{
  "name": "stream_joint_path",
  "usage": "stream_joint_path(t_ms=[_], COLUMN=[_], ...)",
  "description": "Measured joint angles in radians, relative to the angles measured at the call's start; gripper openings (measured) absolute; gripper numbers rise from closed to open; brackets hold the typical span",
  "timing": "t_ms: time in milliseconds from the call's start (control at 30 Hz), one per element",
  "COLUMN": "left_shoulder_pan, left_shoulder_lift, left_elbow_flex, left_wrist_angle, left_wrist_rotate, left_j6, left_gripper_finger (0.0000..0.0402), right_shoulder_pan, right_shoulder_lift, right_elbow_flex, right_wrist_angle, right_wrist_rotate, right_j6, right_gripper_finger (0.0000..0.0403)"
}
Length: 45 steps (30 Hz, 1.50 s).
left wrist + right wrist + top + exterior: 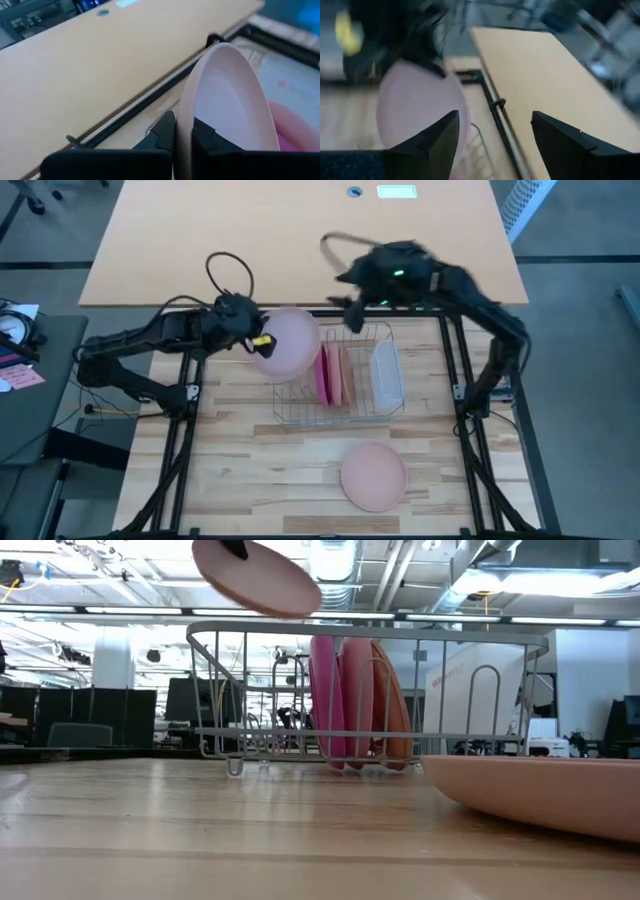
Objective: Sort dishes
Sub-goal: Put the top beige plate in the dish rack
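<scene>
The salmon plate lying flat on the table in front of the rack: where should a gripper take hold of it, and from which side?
Grip the salmon plate by its raised rim, one finger over the edge and one under. It lies flat and shallow, so a plain top-down pinch finds nothing to close on. It lies nearer the right gripper, which is open and empty.

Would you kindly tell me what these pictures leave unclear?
- Low view: left gripper cut off by top edge above the pale pink plate.
- Low view: salmon plate cropped by right edge.
- High view: right gripper motion-blurred.
- Left wrist view: wire rack hidden behind the plate.
</scene>
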Motion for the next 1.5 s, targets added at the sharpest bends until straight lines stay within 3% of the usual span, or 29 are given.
stream_joint_path(t_ms=[133, 367, 533, 733, 867, 967, 1067, 1333, 1400, 1500], left_shoulder_pan=[0.048, 0.159, 0.224, 0.306, 0.365, 0.427, 0.478, 0.557, 0.557, 0.553], left_shoulder_lift=[0.003, 0.002, 0.003, 0.018, 0.009, 0.013, 0.035, 0.204, 0.252, 0.309], left_elbow_flex=[0.038, 0.094, 0.093, 0.086, 0.086, 0.086, 0.086, 0.086, 0.086, 0.086], left_wrist_angle=[0.000, 0.032, 0.145, 0.172, 0.124, 0.050, -0.015, -0.174, -0.213, -0.268], left_wrist_rotate=[0.016, 0.148, 0.334, 0.629, 0.758, 0.869, 1.005, 1.557, 1.627, 1.650], left_j6=[-0.121, -0.317, -0.319, -0.283, -0.253, -0.208, -0.161, -0.058, -0.025, 0.018], left_gripper_finger=[0.0010, 0.0011, 0.0011, 0.0011, 0.0011, 0.0011, 0.0011, 0.0011, 0.0011, 0.0011], right_shoulder_pan=[-0.023, 0.073, 0.145, 0.192, 0.222, 0.242, 0.268, 0.339, 0.345, 0.348], right_shoulder_lift=[-0.062, -0.084, -0.038, 0.031, 0.034, 0.026, 0.020, 0.036, 0.050, 0.056], right_elbow_flex=[0.002, 0.000, 0.000, -0.001, -0.001, -0.001, 0.000, 0.000, 0.000, 0.000], right_wrist_angle=[-0.164, -0.419, -0.396, -0.257, -0.196, -0.170, -0.146, -0.060, -0.035, -0.039], right_wrist_rotate=[0.002, 0.003, 0.125, 0.130, 0.140, 0.171, 0.177, -0.078, -0.117, -0.155], right_j6=[0.295, 0.447, 0.678, 0.803, 0.884, 0.883, 0.755, 0.432, 0.379, 0.294], right_gripper_finger=[0.0255, 0.0255, 0.0255, 0.0255, 0.0255, 0.0255, 0.0255, 0.0255, 0.0255, 0.0255])
